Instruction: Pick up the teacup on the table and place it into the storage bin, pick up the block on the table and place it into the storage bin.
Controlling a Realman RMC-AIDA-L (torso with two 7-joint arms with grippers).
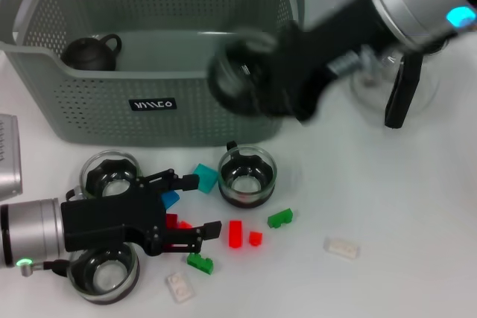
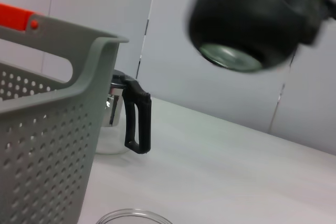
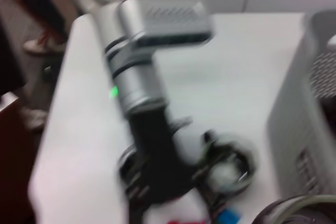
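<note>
the storage bin point(image 1: 112, 113) fills the upper left of the head view, and one small dark teapot-like vessel point(image 1: 91, 52) already sits inside it at the upper left. in the upper middle, the right gripper point(image 1: 257, 83) holds a dark-rimmed glass teacup point(image 1: 237, 78) in the air at the bin's front right corner, blurred with motion; it looks closed on the cup, which is not yet inside. three more teacups stand on the white table point(image 1: 402, 206): one at centre point(image 1: 247, 176) and two at lower left point(image 1: 110, 172) point(image 1: 103, 273). the left gripper point(image 1: 192, 205), fingers spread and empty, hovers at lower left over scattered blocks, near a red block point(image 1: 235, 233). judging by this, the first cup is mid-delivery, and every block remains on the table.
</note>
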